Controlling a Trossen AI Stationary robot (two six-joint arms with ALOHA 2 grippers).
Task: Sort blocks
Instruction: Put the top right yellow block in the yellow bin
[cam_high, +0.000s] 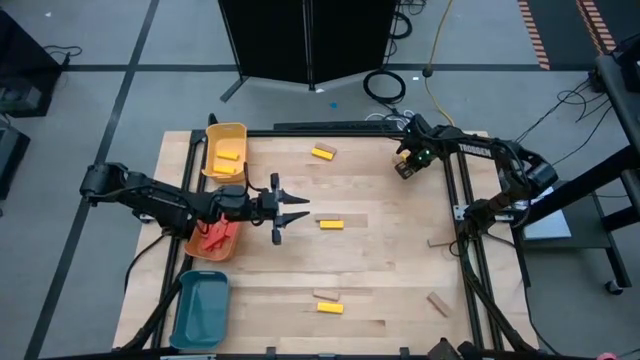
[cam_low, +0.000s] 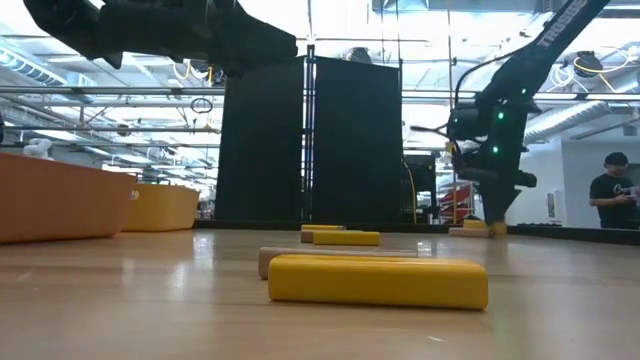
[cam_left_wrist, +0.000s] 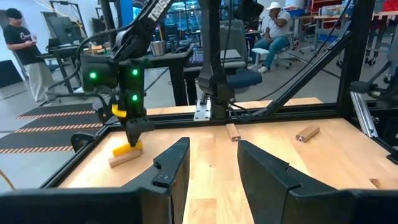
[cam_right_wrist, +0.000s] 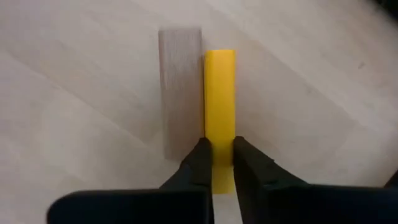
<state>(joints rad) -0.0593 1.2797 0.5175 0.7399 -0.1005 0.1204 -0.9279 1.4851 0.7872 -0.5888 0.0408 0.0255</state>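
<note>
**Ana:** Starting at the left, what is on the surface (cam_high: 390, 290)?

**Ben:** A yellow tray (cam_high: 226, 150) with yellow blocks in it, an orange tray (cam_high: 213, 240) with red ones, and a teal tray (cam_high: 200, 310) nearest the front edge. The left pincer (cam_high: 297, 211) hovers just beside the orange tray, its fingers partly apart and holding nothing.

**Ana:** And the loose blocks?

**Ben:** A yellow block (cam_high: 331, 224) lies mid-surface. Another yellow one (cam_high: 330, 308) touches a tan block (cam_high: 326, 295) near the front, and a yellow-and-tan pair (cam_high: 323, 152) sits toward the back. Two more tan blocks (cam_high: 438, 303) lie near the right frame.

**Ana:** Which step is in hand?

**Ben:** A pick, I judge. The right pincer (cam_right_wrist: 217, 163) is at the back right corner, closed narrow on the end of a yellow block (cam_right_wrist: 219, 93) that lies flat, side by side against a tan block (cam_right_wrist: 180, 87).

**Ana:** What does the next move call for?

**Ben:** Probably a straight lift so the tan neighbour is not dragged, then a long carry across to the yellow tray.

**Ana:** The room?

**Ben:** A dark cabinet (cam_low: 308, 140) stands behind the surface, cables lie on the grey floor, and people stand and sit at desks beyond.
</note>
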